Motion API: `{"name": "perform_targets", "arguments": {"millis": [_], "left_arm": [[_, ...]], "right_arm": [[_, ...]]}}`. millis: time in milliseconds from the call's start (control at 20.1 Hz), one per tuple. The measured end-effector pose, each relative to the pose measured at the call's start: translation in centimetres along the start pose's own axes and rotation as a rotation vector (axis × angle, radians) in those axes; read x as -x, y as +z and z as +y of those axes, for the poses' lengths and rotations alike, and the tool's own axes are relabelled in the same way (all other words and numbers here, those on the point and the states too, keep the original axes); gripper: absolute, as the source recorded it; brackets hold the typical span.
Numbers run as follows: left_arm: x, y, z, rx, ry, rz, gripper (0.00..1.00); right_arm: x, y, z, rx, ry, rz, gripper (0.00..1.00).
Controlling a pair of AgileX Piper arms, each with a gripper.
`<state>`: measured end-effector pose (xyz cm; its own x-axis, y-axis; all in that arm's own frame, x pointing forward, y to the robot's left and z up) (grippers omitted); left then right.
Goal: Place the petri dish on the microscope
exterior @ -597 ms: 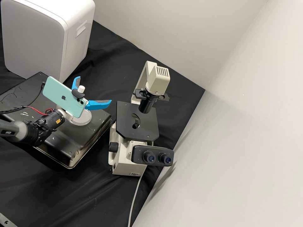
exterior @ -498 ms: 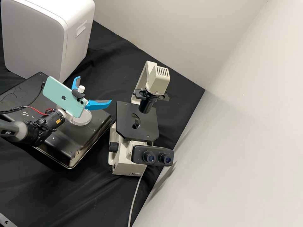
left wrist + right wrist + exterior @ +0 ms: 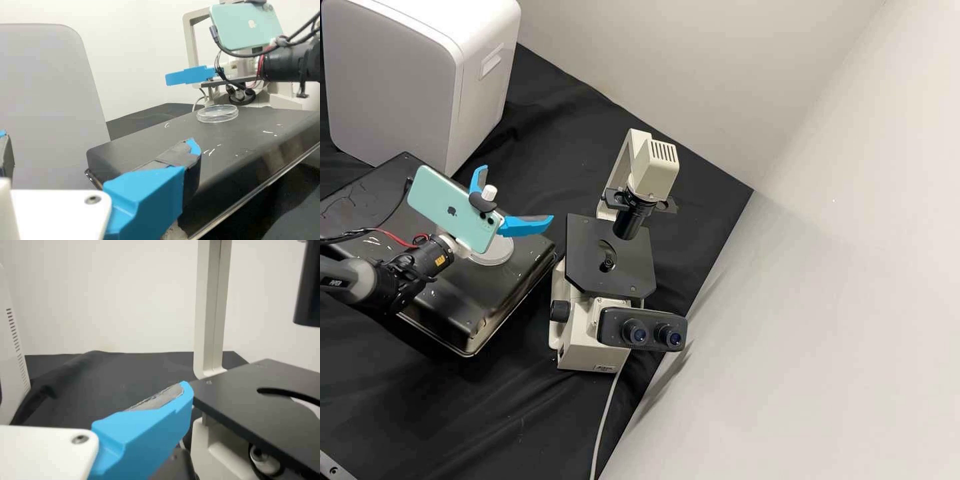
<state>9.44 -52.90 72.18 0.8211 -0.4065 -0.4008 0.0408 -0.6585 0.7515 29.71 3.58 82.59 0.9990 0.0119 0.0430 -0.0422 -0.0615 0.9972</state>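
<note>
Black case on the bench carries the petri dish, which lies flat on the lid near the edge that faces the microscope. The dish is not yet gripped.

Right gripper: hangs just above the dish, clear of it, fingers apart, a mint-green phone clamped to its wrist. Left gripper: low beside the case, well apart from the dish, fingers apart and holding nothing.

Step in hand, as judged: the grasp, by the right arm. Recommendations:
- Lower until the 2 fingers bracket the rim on opposite sides, then close lightly; the clear wall looks thin and slippery, and too much force may pop it out.
- If the lid sits loose, take hold low enough to catch the base and not the lid alone.
- Keep the dish level on the carry toward 3 o'clock.
- The stage sits higher than the case, so lift first, then cross.
- Come in from the 9 o'clock side of the stage, under the condenser, where headroom looks tight, and set the dish over the opening.

Count:
- 1 petri dish
- 1 microscope, with 2 eyepieces
- 1 black case
- 1 white appliance, at 11 o'clock from the case
- 1 phone
- 2 grippers, 2 blue fingers each
</note>
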Motion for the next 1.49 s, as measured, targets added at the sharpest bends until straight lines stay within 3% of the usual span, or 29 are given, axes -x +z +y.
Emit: {"name": "perform_targets", "arguments": {"millis": [746,1493], "left_arm": [[0.0,0.0,0.00,0.000,0.000,0.000,1.00],[-0.1,-0.2,0.01,0.000,0.001,0.011,1.00]], "right_arm": [[4.6,1.9,-1.4,0.001,0.015,-0.001,1.00],[4.4,3.2,-3.7,-0.005,-0.063,-0.065,1.00]]}}
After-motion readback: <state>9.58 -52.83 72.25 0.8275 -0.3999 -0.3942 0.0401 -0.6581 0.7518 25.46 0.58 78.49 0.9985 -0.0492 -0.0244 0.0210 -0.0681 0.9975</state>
